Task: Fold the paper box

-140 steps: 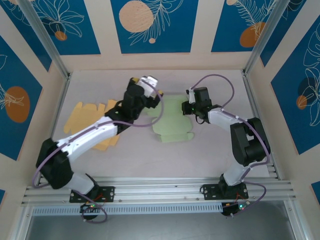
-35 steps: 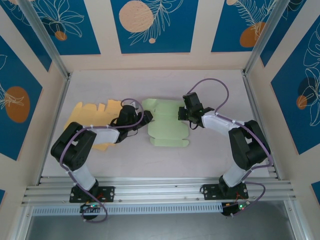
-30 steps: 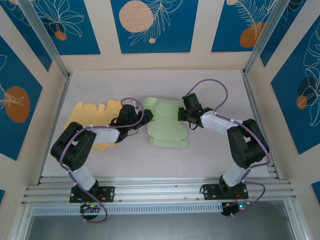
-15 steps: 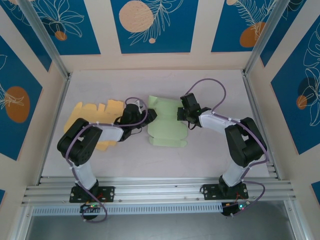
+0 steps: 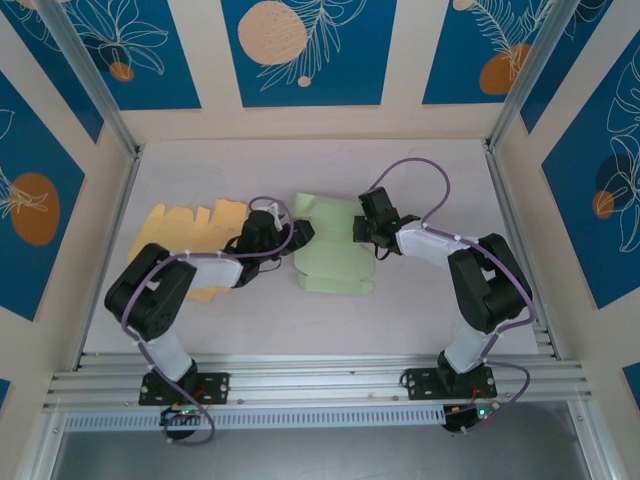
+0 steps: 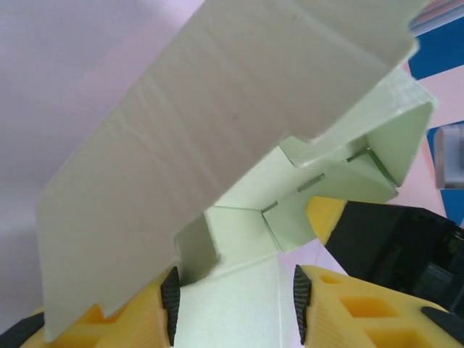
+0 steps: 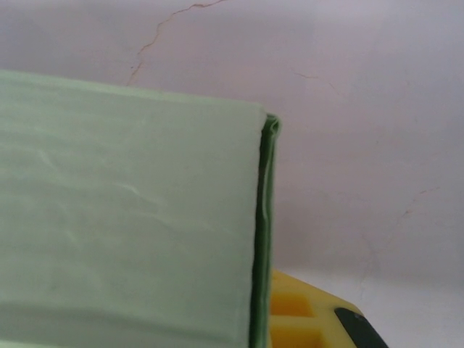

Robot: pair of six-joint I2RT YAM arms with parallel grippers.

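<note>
- Working on a later fold of the pale green cardboard box sheet (image 5: 335, 255), out in the middle of the pale grey table (image 5: 420, 330), between the two arms.
- Pinching its right edge with the right gripper (image 5: 362, 228), shut tight on the card by the look of it, to stop it sliding.
- Propping up the big left flap (image 6: 217, 138) with the left gripper (image 5: 297, 232), with the black pads (image 6: 170, 301) partway apart around the card and not squeezing it.
- Looks like a later step, with box walls already up and tabs in their slots.
- Next, push the flap right over along its crease, slowly, with the right edge held down.
- Leave alone the yellow cardboard sheets (image 5: 185, 235) off to the left.
</note>
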